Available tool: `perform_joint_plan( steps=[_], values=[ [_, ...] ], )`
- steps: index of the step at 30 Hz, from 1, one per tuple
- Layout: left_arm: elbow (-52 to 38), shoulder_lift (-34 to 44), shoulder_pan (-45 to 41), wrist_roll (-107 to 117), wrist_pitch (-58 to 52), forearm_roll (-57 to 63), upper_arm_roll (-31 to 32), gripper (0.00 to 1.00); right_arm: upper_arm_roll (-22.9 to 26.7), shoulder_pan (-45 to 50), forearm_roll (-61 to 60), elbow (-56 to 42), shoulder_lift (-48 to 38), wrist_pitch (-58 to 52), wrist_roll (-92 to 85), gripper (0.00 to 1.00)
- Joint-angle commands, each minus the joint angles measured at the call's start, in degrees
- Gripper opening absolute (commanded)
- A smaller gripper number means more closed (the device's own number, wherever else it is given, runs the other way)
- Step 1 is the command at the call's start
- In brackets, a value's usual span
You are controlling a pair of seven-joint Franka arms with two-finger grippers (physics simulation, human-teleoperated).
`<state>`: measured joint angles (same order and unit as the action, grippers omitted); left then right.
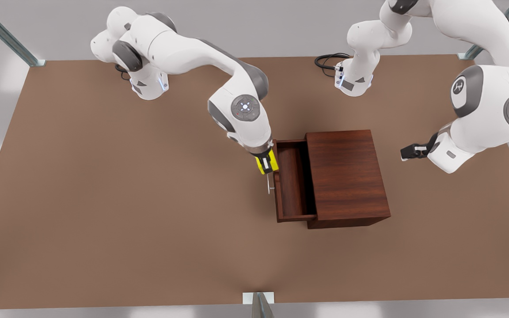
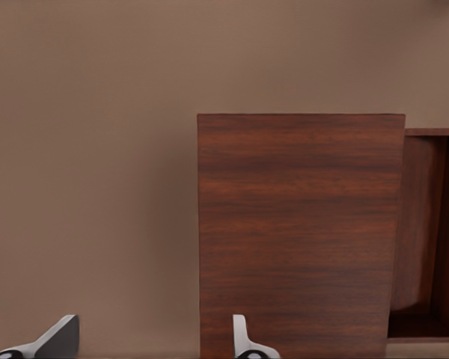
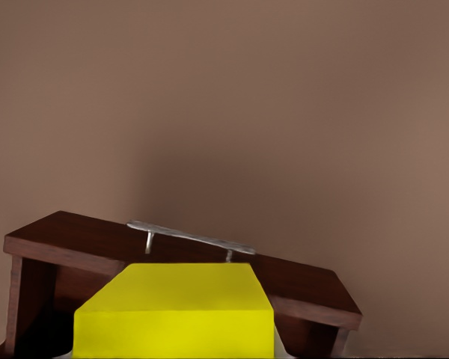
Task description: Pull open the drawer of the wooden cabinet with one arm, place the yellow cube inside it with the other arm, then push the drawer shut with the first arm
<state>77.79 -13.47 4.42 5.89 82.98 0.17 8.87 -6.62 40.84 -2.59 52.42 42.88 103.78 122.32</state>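
Brown flat table under both arms. I am seeing right gripper pinching small bright yellow cube, hanging just above pulled-out dark wood drawer front, near slim silver bar handle. Cube looking light, hard, maybe slippery; flat sides best for holding. Left gripper waiting beside big dark wooden cabinet, fingers spread.

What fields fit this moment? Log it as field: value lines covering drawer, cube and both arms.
drawer: pulled open from the wooden cabinet, nothing in the part of its inside that shows
yellow cube: clamped in the right gripper, above the drawer's front edge
handle: silver bar, untouched
left gripper: open, waiting beside the cabinet on the front view's right
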Motion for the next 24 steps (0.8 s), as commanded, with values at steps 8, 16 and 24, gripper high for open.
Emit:
perform_joint_plan(
  steps=[8,16,24],
  values=[
    [1.5,-0.2,0.7,-8.7,1.7,0.1,-0.3,1.00,0.3,5.2,-0.2,-4.3,7.5,15.0,44.6,0.50],
    [1.8,-0.1,0.9,-8.8,2.4,0.3,-0.4,1.00,0.9,5.8,0.0,-4.3,8.3,14.9,44.1,1.00],
    [2.1,0.2,0.9,-8.8,2.2,0.3,-0.4,1.00,1.3,6.6,0.0,-4.3,8.8,15.0,44.0,1.00]
  ],
)
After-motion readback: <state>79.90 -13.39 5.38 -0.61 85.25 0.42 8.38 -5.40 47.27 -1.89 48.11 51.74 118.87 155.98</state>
